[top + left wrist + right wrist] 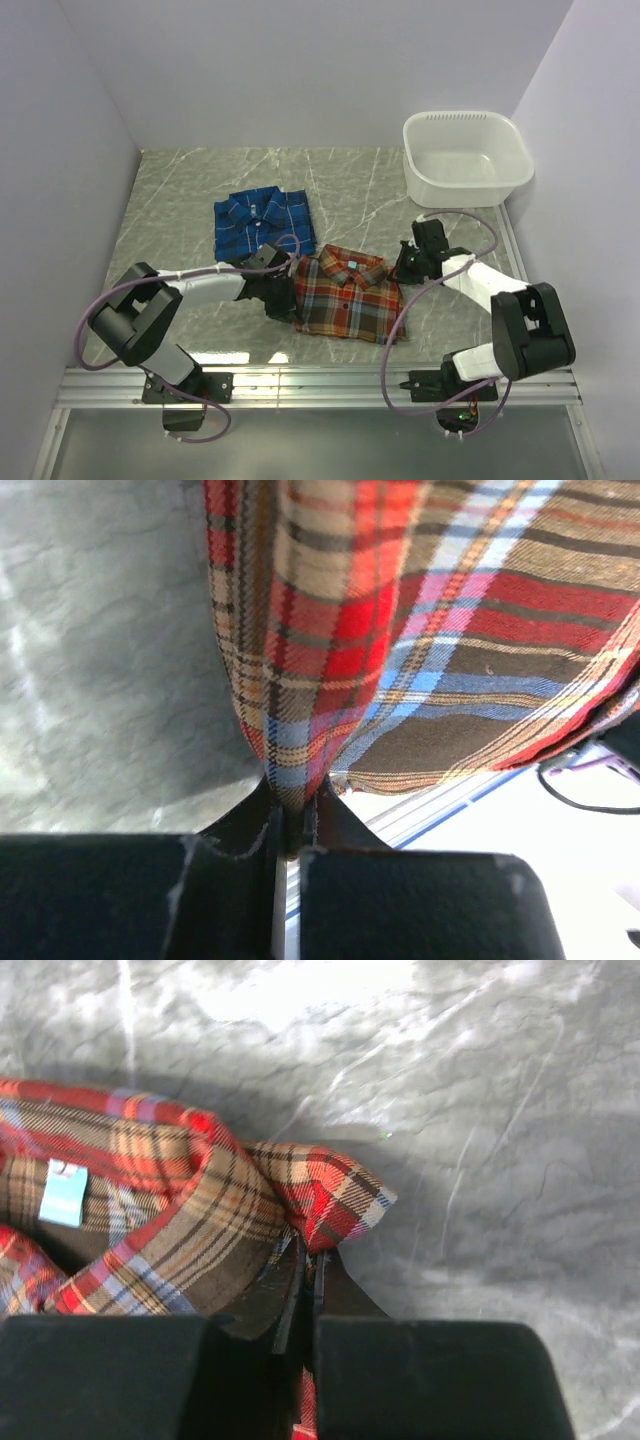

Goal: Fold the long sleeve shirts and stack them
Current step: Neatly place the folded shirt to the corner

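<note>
Red-orange shirt (350,300) clamped by left gripper (293,815) and, seemingly, right gripper (310,1260); white tub (465,190) apart.

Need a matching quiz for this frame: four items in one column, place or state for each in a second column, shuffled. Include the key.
Things:
1. blue plaid shirt
2. red-orange plaid shirt
3. white tub
4. left hand

Place or state:
A. far right corner of the table
B. folded flat, nothing gripping it
C. shut on an edge of plaid fabric
D. near the table's centre, gripped at two sides

Pairs: 1-B, 2-D, 3-A, 4-C
</note>
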{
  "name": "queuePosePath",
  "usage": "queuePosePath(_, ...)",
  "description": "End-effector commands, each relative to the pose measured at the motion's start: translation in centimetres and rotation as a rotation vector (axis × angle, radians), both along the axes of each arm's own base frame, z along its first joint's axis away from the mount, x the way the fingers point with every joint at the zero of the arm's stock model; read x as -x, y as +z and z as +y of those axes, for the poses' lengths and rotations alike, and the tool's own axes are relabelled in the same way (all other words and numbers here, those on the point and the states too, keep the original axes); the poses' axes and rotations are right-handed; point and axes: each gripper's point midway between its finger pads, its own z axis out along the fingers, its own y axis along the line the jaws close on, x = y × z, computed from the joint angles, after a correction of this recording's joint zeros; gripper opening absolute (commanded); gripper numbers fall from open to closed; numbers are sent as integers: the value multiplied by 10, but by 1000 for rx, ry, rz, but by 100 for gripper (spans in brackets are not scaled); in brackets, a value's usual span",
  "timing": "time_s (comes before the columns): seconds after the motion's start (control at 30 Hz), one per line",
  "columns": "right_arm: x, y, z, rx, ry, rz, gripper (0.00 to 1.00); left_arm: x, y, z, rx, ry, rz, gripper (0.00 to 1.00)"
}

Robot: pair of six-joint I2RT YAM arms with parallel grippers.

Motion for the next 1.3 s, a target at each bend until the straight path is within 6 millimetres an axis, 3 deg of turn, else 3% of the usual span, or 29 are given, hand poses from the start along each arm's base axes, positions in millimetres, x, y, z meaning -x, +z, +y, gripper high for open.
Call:
queuePosePath(0.0,-13,38,8,34,36,-124,0,-10,15,2,-31,-12,-89,1)
queuePosePath(0.13,-34,93,9,70,14,-279,0,-28,46,3,-41,17,-201,1)
queuePosePath(0.17,-38,105,10,76,14,-314,0,-33,59,3,-29,21,-243,1)
queuePosePath(0.2,-45,131,13,69,16,-380,0,-41,72,1,-21,31,-282,1)
queuePosePath(0.3,-54,164,16,100,34,-457,0,-58,104,4,-34,63,-378,0)
queuePosePath(0.4,-71,209,25,92,59,-545,0,-74,133,7,-52,94,-466,0)
queuePosePath(0.57,-92,249,46,76,113,-622,0,-99,172,12,-81,143,-569,0)
queuePosePath(0.7,-115,285,65,51,138,-710,0,-114,191,25,-130,204,-635,1)
queuePosePath(0.8,-129,301,93,23,204,-754,0,-129,192,50,-199,288,-657,1)
queuePosePath(0.93,-147,304,129,-1,271,-786,0,-149,191,87,-240,405,-664,1)
queuePosePath(1.13,-173,292,181,-53,349,-820,0,-161,177,128,-290,522,-664,1)
queuePosePath(1.27,-187,278,209,-63,403,-817,0,-162,168,145,-307,560,-649,0)
